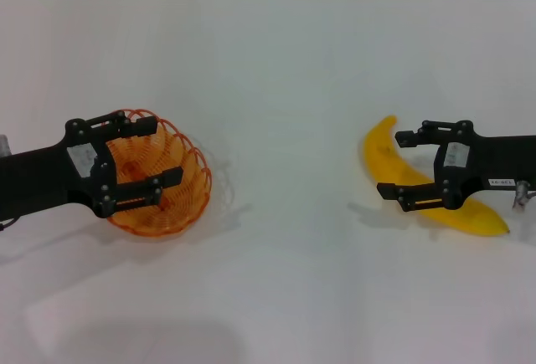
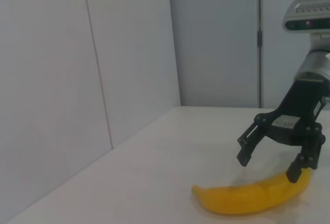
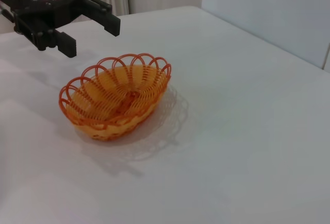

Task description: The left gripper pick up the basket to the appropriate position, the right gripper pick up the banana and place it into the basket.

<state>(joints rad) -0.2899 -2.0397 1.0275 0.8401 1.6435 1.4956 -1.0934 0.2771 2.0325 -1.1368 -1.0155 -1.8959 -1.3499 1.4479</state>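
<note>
Lying on table (image 1: 285, 88): basket (image 1: 180, 205) at left beneath left gripper (image 1: 138, 161), banana (image 1: 387, 156) well apart at right beneath right gripper (image 1: 400, 166).

A plain white table (image 1: 276, 88) is filling nearly the whole head view. The orange wire basket (image 1: 167, 182) is sitting on it at centre left, and the yellow banana (image 1: 394, 163) is lying at centre right.

Orange wire basket (image 1: 159, 176) upright on table, yellow banana (image 1: 419, 182) flat — well apart
</note>
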